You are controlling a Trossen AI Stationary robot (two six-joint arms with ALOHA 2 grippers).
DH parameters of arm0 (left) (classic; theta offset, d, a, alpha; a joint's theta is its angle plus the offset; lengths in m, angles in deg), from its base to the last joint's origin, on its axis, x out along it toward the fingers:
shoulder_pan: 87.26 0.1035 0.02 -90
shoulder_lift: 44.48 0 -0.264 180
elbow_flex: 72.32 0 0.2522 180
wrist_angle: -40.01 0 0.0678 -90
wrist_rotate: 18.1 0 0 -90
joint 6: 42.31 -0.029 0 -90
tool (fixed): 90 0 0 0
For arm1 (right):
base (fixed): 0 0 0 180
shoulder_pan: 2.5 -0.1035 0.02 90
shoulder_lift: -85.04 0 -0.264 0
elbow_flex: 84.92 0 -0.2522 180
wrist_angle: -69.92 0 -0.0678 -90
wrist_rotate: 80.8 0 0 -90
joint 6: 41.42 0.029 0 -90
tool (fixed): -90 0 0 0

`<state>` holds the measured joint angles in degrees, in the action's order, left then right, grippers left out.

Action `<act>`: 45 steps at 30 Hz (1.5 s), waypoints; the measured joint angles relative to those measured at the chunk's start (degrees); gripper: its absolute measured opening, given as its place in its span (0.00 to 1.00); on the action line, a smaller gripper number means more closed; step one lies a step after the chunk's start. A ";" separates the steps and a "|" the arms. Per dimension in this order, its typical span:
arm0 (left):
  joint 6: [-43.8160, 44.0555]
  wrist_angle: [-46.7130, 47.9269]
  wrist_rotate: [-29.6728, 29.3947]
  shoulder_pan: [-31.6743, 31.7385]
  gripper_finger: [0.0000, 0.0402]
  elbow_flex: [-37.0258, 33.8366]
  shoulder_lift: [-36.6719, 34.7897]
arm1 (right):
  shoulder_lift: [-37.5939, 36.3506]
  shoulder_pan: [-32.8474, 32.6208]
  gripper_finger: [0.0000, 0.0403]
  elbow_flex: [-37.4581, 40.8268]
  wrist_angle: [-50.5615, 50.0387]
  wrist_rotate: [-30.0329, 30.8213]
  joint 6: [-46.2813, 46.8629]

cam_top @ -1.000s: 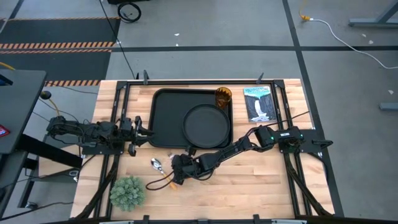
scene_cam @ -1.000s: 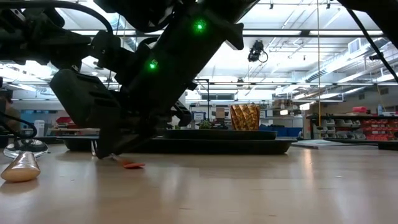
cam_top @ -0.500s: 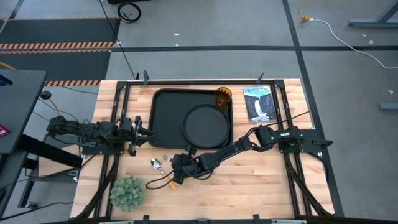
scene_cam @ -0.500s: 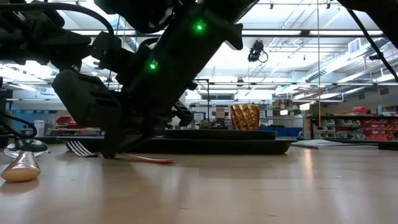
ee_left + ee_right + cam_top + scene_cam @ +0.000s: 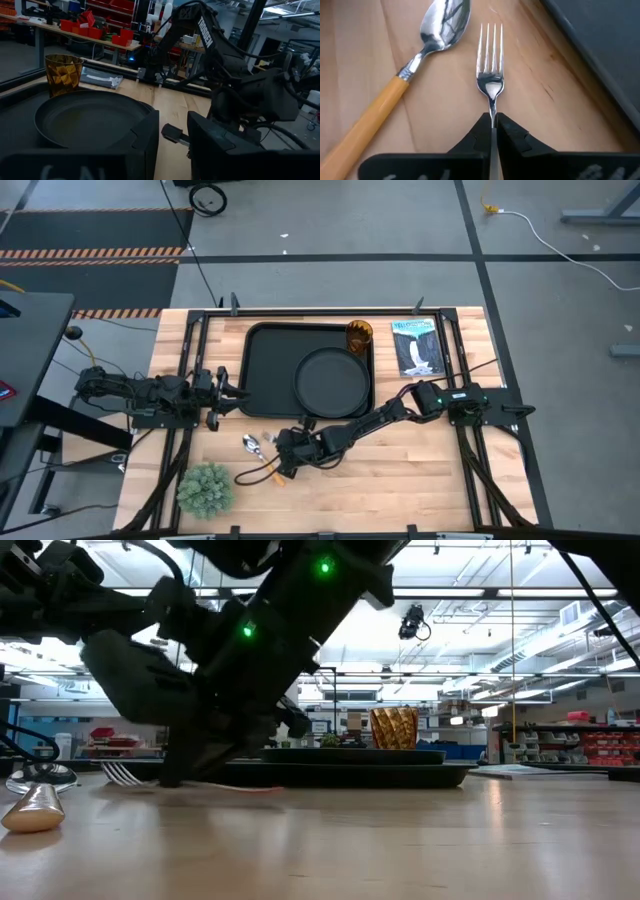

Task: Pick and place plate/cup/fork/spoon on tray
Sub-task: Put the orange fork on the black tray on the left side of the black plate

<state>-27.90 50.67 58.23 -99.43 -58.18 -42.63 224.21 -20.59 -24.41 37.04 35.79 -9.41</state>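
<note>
**Right fingers clamped on the fork near the tray's front edge**

At the far left of the wooden bench (image 5: 420, 470), the left arm waits with its gripper (image 5: 228, 392) just off the left rim of the large black rectangular tray (image 5: 268, 370); its two dark fingers (image 5: 145, 145) stand apart and hold nothing.

Near the bench's front left corner sits a small green bushy plant (image 5: 205, 488). To its right lies the small spoon with a silver metal bowl and an orange handle (image 5: 415, 65), flat on the wood, its bowl pointing toward the tray.

Just beside the spoon, the right gripper (image 5: 492, 131) reaches low over the bench in front of the tray. Its fingers (image 5: 512, 134) are clenched tight on the neck of the small fork with silver tines (image 5: 490, 65), just behind the head; the tines stick out ahead of the fingertips, toward the tray's edge, and the handle sticks out behind the fingers. The fork lies close alongside the spoon without touching it.

On the tray, the round flat black plate with a raised rim (image 5: 332, 380) fills the right half, and the small translucent amber-orange tumbler cup (image 5: 359, 335) stands upright in the tray's far right corner, just beyond the plate.

Right of the tray, a printed booklet (image 5: 417, 346) lies flat on the bench.
</note>
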 joint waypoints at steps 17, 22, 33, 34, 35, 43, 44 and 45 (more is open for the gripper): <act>0.37 0.21 0.01 0.00 0.27 0.00 0.02 | -2.16 0.04 0.05 0.00 0.61 1.98 0.85; 0.40 0.23 0.01 0.01 0.27 0.00 0.04 | -3.07 0.04 0.05 0.00 0.32 2.62 1.45; 0.42 0.05 -0.08 0.01 0.27 0.00 0.02 | -3.51 3.27 0.05 -0.03 6.51 4.98 8.88; 0.42 0.05 -0.10 0.01 0.27 0.00 0.02 | -3.39 3.68 0.05 -0.01 7.14 5.37 9.20; 0.42 0.05 -0.12 0.01 0.27 0.00 0.02 | -3.32 4.09 0.05 0.00 8.04 6.10 9.42; 0.44 0.01 -0.17 0.00 0.27 -0.01 0.02 | -3.34 6.02 0.05 -0.07 14.29 14.96 9.49; 0.44 0.01 -0.19 0.01 0.27 0.00 0.02 | -3.34 6.45 0.05 -0.07 14.12 15.42 9.83; 0.44 0.01 -0.19 0.01 0.27 -0.02 0.02 | -3.34 6.95 0.05 -0.05 13.89 15.88 9.88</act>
<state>-27.46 50.68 58.04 -99.42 -58.20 -42.61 220.87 -13.64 -24.46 50.93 51.67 0.46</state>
